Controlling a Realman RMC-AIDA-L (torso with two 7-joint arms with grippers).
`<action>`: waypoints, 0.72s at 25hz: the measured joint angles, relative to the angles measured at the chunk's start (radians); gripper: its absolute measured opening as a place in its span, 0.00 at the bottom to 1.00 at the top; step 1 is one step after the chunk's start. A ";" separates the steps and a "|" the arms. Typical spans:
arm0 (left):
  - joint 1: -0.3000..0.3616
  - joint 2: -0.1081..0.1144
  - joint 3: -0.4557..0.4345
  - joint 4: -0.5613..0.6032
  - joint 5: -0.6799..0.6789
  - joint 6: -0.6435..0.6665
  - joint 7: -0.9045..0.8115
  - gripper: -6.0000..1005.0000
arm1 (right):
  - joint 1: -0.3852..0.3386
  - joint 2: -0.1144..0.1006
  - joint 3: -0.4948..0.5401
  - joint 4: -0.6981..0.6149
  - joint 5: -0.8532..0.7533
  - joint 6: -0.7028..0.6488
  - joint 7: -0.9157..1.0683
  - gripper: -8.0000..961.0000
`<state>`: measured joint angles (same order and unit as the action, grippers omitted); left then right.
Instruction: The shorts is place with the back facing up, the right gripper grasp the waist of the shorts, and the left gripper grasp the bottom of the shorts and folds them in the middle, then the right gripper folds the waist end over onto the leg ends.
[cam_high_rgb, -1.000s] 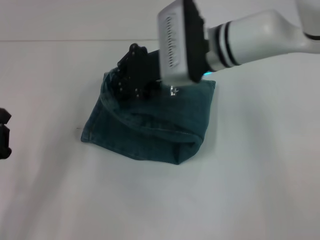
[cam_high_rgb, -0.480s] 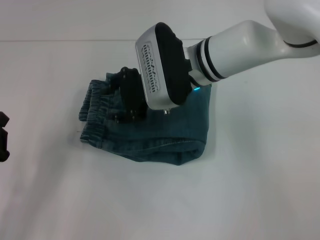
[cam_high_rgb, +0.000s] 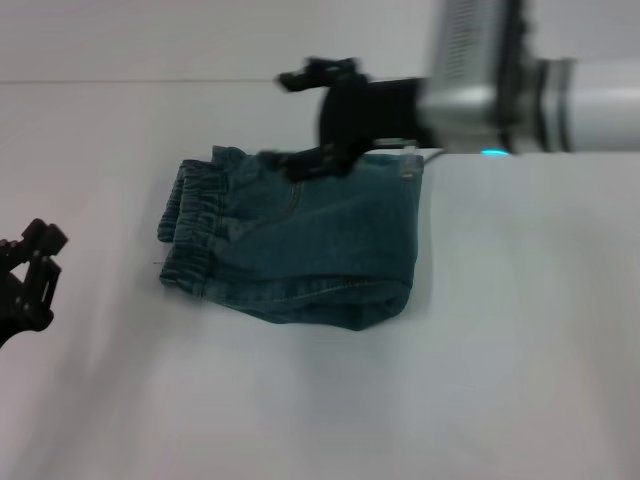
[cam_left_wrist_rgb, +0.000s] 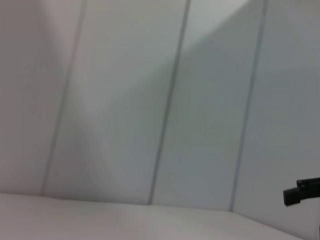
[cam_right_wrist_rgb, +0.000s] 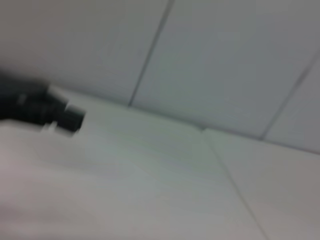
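I see the shorts lying folded on the bench, waistband toward its left edge. My right pincer hangs over their far edge, fingers spread wide and holding nothing. My left pincer sits at the left edge, nearly shut.

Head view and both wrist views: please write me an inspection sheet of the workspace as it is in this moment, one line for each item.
Surface: white table, plain; a tiny dark speck beside the shorts.
Job's things: shorts lie folded into a compact bundle, gathered waistband on the robot's left side, thick fold at the near edge.
Clutter: nothing seen.
Grippers: right gripper is open, empty, above the far edge of the shorts; left gripper is raised at the robot's left, off the shorts, holding nothing.
Cables: a short thin cable at the right gripper.
Surroundings: pale panelled wall with vertical seams behind the table.
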<state>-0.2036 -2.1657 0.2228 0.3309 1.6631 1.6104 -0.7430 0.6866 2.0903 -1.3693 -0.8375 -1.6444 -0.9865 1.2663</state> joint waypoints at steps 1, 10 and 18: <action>-0.003 0.001 0.003 0.004 0.010 0.007 -0.006 0.05 | 0.000 0.000 0.000 0.000 0.000 0.000 0.000 0.94; -0.062 0.014 0.102 0.114 0.181 0.012 -0.236 0.32 | -0.336 0.003 0.087 -0.005 0.203 -0.198 -0.072 0.95; -0.141 0.049 0.161 0.167 0.372 0.083 -0.380 0.56 | -0.462 -0.001 0.169 0.198 0.315 -0.345 -0.365 0.96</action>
<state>-0.3448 -2.1165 0.3835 0.4982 2.0356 1.6935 -1.1227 0.2249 2.0895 -1.2002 -0.6395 -1.3292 -1.3318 0.9011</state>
